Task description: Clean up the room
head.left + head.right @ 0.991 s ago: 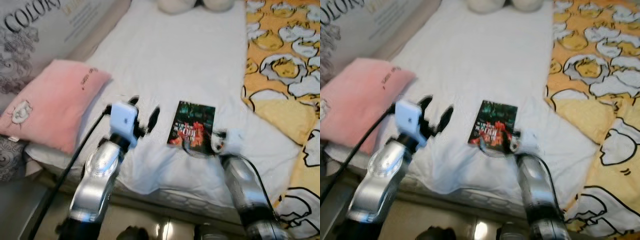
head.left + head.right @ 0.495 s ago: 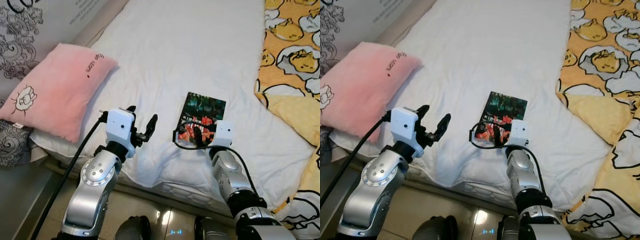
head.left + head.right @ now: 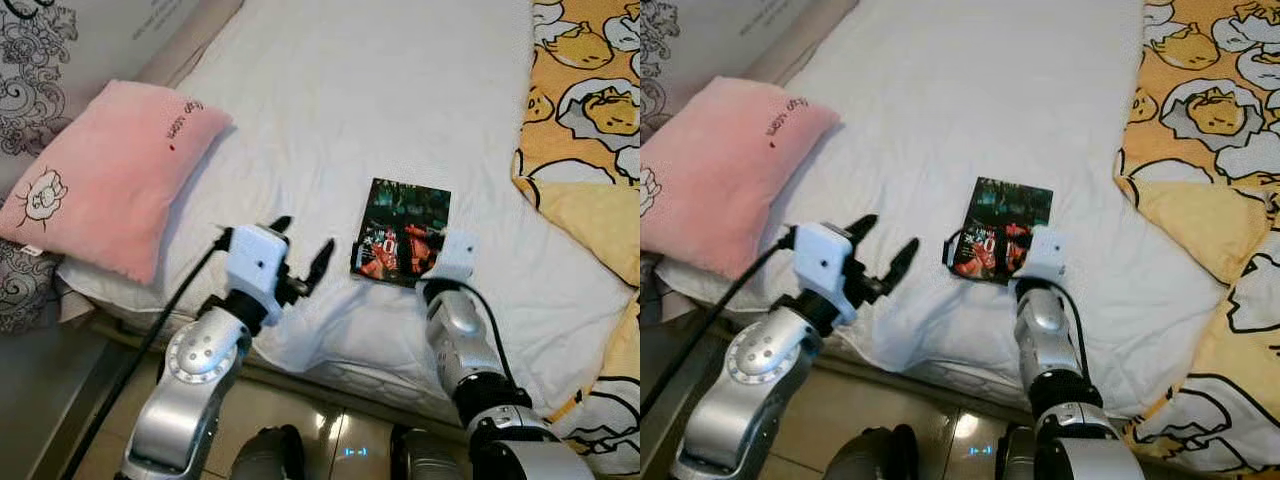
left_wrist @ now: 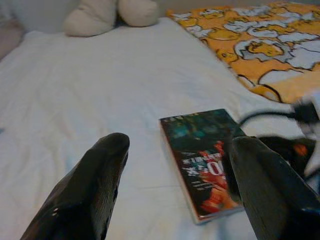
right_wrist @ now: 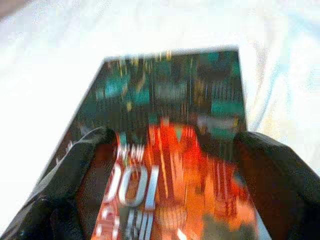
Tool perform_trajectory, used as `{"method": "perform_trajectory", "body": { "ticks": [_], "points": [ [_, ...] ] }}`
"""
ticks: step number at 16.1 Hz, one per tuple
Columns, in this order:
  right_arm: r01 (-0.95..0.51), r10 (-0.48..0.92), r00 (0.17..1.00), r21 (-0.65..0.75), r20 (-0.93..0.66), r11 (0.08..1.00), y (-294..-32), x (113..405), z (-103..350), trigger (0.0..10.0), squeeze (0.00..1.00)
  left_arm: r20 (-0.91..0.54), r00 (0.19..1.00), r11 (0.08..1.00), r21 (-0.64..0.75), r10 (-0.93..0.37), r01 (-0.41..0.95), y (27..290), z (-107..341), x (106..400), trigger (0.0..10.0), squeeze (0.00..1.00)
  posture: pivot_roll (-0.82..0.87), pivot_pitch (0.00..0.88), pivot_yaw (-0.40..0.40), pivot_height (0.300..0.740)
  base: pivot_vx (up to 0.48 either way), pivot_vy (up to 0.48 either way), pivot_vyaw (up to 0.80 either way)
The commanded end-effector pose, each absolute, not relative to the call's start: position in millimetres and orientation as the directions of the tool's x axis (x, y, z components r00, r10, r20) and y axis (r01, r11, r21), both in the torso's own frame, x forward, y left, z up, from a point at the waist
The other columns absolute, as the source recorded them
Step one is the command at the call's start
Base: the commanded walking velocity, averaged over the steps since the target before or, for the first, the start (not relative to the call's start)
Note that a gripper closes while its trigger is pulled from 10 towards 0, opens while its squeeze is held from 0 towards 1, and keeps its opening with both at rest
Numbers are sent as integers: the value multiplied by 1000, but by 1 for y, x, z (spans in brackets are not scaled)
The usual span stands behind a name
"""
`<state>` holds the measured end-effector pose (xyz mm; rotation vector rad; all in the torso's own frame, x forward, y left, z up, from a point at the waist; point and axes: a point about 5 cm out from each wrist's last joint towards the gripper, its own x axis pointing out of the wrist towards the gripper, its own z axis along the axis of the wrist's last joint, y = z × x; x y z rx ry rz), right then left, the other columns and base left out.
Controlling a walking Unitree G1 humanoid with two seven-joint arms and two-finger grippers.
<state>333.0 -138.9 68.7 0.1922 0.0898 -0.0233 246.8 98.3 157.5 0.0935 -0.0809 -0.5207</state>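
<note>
A paperback book [image 3: 405,228] with a dark green and red cover lies flat on the white bed sheet [image 3: 370,90]. My right gripper [image 3: 395,258] is at the book's near edge, open. In the right wrist view its two fingers [image 5: 75,170] are spread wide just over the cover [image 5: 175,125]. My left gripper [image 3: 305,238] hovers open above the sheet to the left of the book, holding nothing. In the left wrist view the book [image 4: 205,155] lies ahead between the two fingers [image 4: 95,185], closer to one of them.
A pink pillow [image 3: 110,170] lies at the bed's left edge, against a printed grey cloth [image 3: 40,60]. A yellow patterned duvet [image 3: 590,90] covers the bed's right side. A pale plush toy [image 4: 110,12] sits at the bed's far end. Shiny floor [image 3: 330,440] shows below.
My left gripper has moved right, closer to the book. My right gripper has pushed a little further over the book's near edge. The camera shifted slightly.
</note>
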Motion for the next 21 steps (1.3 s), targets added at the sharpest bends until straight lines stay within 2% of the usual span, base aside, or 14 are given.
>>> {"method": "perform_trajectory", "body": {
  "ticks": [1, 6, 12, 13, 16, 17, 18, 21],
  "points": [
    [29, -13, 997, 197, -82, 980, -137, 330, 67, 10000, 0, 46, 861, 859, 114, -507, 500, 99, 156, 243, 10000, 0, 37, 231, 111, 740, 0, 0, 0],
    [123, -51, 972, 310, -231, 943, -144, 322, 42, 10000, 0, 39, 859, 856, 110, -511, 504, 100, 154, 245, 10000, 0, 41, 227, 118, 740, 0, 0, 0],
    [71, 45, 954, 371, -295, 926, -123, 322, 33, 10000, 0, 41, 865, 863, 109, -499, 493, 104, 155, 247, 10000, 0, 55, 224, 118, 740, 0, 0, 0],
    [78, 68, 943, 414, -327, 907, -117, 322, 31, 10000, 0, 40, 867, 864, 107, -497, 491, 104, 155, 246, 10000, 0, 59, 223, 116, 740, 0, 0, 0],
    [132, 94, 917, 517, -388, 846, -116, 321, 24, 10000, 0, 40, 868, 866, 106, -494, 488, 104, 155, 247, 10000, 0, 64, 223, 116, 740, 0, 0, 0],
    [131, 91, 918, 513, -386, 848, -119, 324, 27, 10000, 0, 40, 870, 868, 105, -491, 485, 105, 156, 248, 10000, 0, 67, 221, 117, 740, 0, 0, 0],
    [119, 100, 917, 503, -386, 856, -119, 327, 29, 0, 0, 40, 872, 870, 104, -489, 483, 106, 156, 250, 10000, 0, 67, 221, 118, 740, 0, 0, 0],
    [94, 163, 903, 554, -397, 827, -109, 326, 29, 0, 0, 38, 872, 870, 102, -488, 482, 105, 155, 251, 10000, 0, 61, 218, 112, 740, 0, 0, 0]
  ]
}}
